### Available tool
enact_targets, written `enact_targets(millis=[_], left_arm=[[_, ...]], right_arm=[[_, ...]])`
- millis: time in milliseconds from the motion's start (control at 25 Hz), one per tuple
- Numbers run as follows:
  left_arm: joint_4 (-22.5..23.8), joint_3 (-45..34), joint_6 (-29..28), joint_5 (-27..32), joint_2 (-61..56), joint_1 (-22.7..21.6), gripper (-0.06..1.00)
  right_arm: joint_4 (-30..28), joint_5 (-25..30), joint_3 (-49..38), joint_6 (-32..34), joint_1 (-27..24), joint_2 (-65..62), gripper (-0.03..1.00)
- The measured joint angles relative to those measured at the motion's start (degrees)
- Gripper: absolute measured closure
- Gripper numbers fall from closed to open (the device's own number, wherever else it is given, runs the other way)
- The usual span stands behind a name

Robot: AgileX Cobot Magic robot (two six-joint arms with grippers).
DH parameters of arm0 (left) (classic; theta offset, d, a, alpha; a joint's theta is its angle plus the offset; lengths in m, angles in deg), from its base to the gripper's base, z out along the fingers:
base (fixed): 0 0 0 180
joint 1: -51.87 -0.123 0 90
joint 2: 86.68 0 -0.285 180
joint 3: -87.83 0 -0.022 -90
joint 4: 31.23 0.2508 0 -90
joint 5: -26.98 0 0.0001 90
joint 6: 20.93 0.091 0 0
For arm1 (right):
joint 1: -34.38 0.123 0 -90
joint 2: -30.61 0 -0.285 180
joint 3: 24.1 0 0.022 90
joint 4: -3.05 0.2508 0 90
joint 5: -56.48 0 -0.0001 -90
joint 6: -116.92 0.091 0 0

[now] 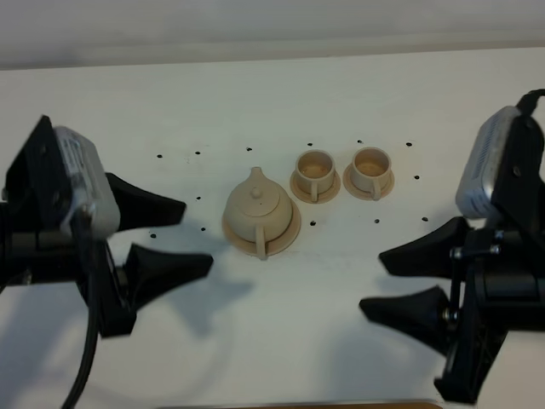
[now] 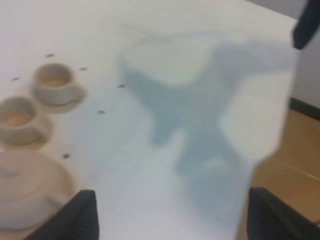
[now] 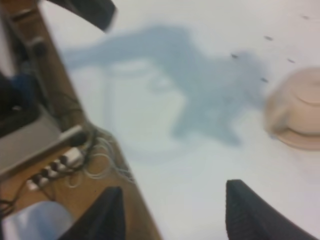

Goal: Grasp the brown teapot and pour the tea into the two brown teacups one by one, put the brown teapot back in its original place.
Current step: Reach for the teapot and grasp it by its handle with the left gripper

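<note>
In the left wrist view the brown teapot (image 2: 22, 200) is blurred and cut off at the frame's corner; the right wrist view shows it smeared and cropped too. From above, its saucer (image 1: 285, 241) lies mostly hidden beneath it

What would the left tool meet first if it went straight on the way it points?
Probably bare white tabletop: the wrist view shows only table between the left tool's fingers. The squat pale beige teapot sits just outside one finger and might be brushed; depth is unclear.
</note>
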Motion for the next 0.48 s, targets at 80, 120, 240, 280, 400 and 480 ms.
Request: enact_targets(millis=[80, 120, 240, 280, 400, 480], left_arm=[[0.64, 0.0, -2.05, -1.62, 0.0, -1.37, 0.27], [1.27, 0.0, -3.4, -2.05, 0.0, -2.33, 0.27], [3.87, 0.0, -8.85, -3.82, 0.0, -5.14, 0.28], [5.46, 0.0, -11.47, -4.74, 0.0, -6.12, 0.28], [12.61, 0.0, -20.63, -6.7, -0.06, -8.47, 0.28], [19.29, 0.18, -27.95, -7.14, -0.4, -9.62, 0.28]], right_arm=[[-4.12, -2.04, 0.0, 4.56, 0.0, 0.0, 0.53], [-5.99, -3.14, 0.0, 7.29, 0.0, 0.0, 0.53], [-11.14, -4.13, 0.51, 13.59, -0.26, 0.36, 0.53], [-12.59, -4.04, 1.06, 16.26, -0.77, 0.77, 0.53], [-16.19, -3.91, 3.11, 21.47, -2.6, 1.92, 0.53], [-19.4, -3.77, 4.41, 24.58, -3.11, 2.16, 0.53]])
